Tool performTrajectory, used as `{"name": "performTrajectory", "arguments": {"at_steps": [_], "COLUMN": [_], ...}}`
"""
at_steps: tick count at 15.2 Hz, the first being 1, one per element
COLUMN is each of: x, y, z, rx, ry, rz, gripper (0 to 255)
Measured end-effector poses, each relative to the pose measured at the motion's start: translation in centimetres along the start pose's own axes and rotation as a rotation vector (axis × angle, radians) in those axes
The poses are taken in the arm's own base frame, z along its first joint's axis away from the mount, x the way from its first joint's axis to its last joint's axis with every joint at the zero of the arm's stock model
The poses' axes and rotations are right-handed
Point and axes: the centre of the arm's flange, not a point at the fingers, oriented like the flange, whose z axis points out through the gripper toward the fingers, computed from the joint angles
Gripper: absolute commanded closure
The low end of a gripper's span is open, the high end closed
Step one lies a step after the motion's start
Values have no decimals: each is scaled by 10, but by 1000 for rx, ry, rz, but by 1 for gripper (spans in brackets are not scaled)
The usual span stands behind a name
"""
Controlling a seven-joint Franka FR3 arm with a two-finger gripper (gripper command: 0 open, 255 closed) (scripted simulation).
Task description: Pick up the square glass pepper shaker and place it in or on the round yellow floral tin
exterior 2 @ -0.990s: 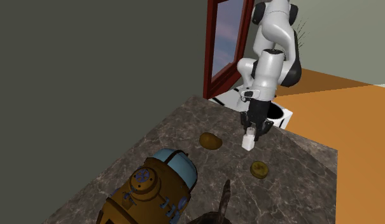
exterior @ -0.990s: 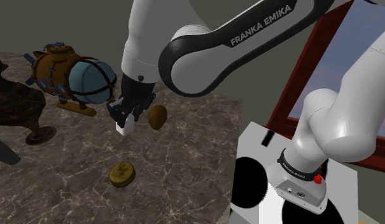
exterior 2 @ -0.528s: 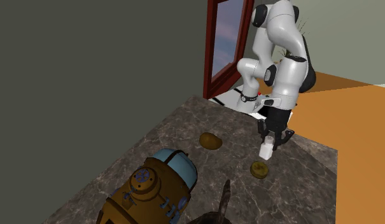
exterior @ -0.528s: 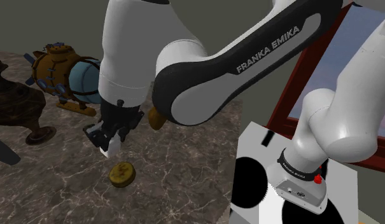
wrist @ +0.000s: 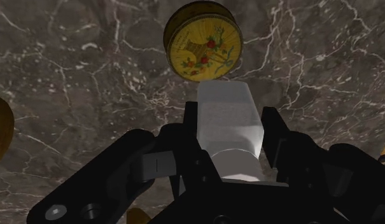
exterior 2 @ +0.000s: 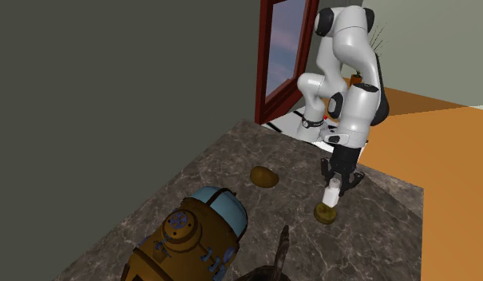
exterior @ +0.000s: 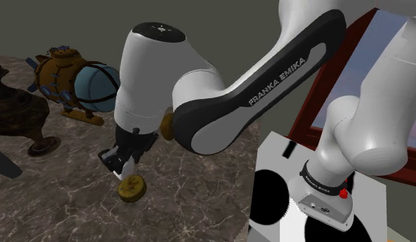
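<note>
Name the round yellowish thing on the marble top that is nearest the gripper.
The flat tin with the flowered lid, just below the gripper and the white shaker it holds; the plain brown one lies well apart.

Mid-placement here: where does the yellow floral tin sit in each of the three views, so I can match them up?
Shoulder view: the tin is lower left of centre.
Second exterior view: the tin is right of centre, in the lower half.
Wrist view: the tin lies just beyond the far end of the shaker.
Shared landmark: the white shaker, close by the tin in all three.
</note>
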Motion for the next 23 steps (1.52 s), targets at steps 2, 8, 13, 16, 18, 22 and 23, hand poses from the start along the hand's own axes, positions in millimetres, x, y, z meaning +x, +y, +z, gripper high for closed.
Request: {"name": "performTrajectory", "arguments": {"at_steps": [2, 8, 13, 16, 18, 22, 23], "x": [-2, -8, -8, -8, -8, -9, -8], "y": [2, 6, 6, 6, 6, 5, 6], "z": [10, 26, 26, 26, 26, -10, -18], "rx": [0, 0, 0, 1, 1, 0, 1], "ry": [0, 0, 0, 0, 0, 2, 1], "rz": [0, 0, 0, 0, 0, 0, 0], "gripper": [255, 255, 0, 0, 0, 0, 0]}}
